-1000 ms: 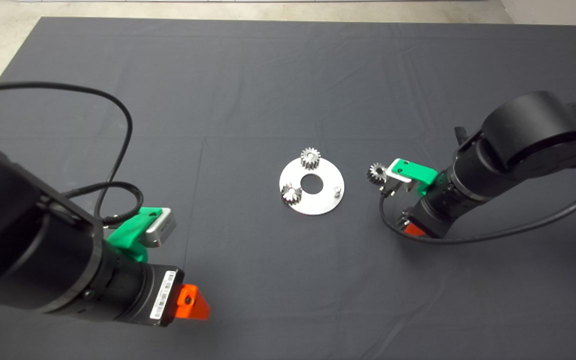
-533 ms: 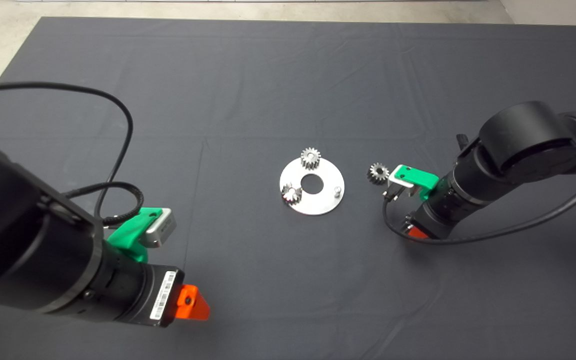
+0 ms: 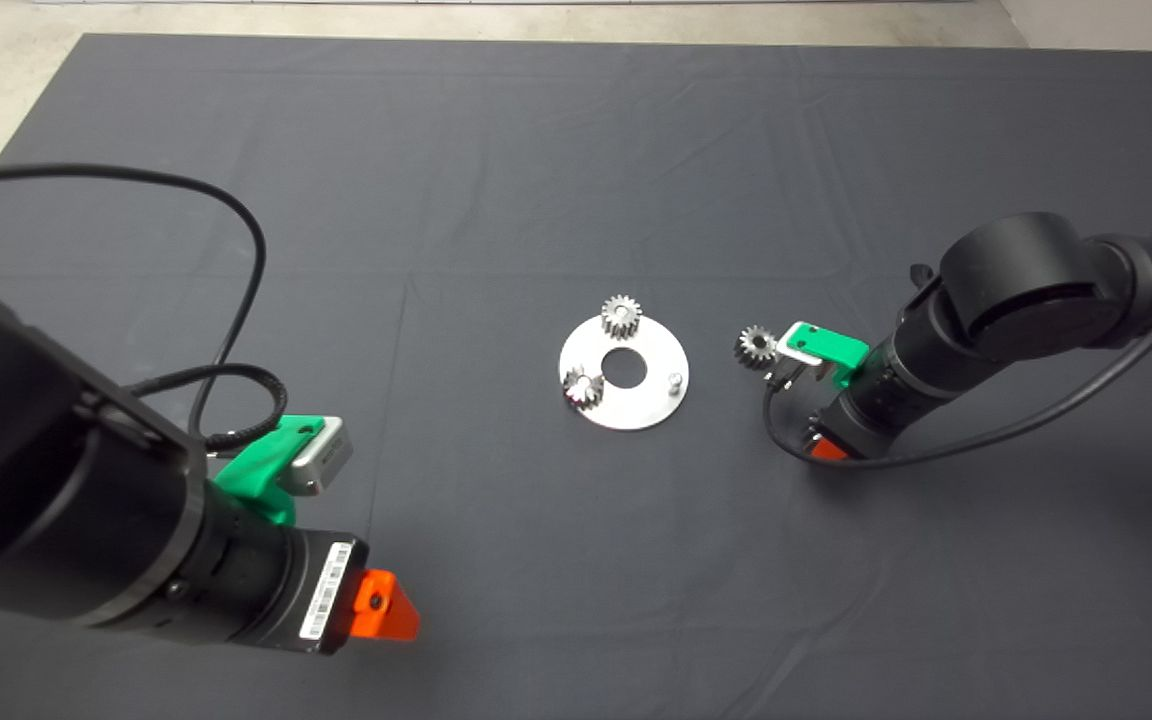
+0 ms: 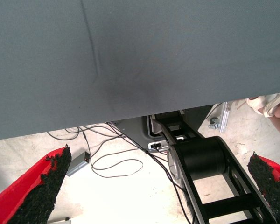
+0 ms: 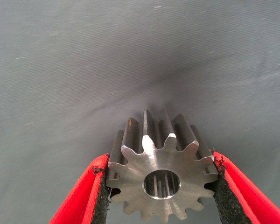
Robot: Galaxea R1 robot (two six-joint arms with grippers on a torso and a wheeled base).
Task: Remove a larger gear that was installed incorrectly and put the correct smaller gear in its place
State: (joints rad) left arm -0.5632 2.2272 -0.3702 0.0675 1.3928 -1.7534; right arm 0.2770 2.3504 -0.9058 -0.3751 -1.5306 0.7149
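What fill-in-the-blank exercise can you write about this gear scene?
1. The smaller gear sits between the red fingers of the ___ arm's pincer.
2. The silver plate carries ___ gears and one bare peg.
3. The left pincer, parked at the lower left of the head view, holds ___.
Missing words: right; two; nothing.

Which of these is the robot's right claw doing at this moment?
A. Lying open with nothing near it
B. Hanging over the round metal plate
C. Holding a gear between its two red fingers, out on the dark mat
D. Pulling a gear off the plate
C: the right gripper has both pads against the smaller gear, beside the silver plate, not over it.
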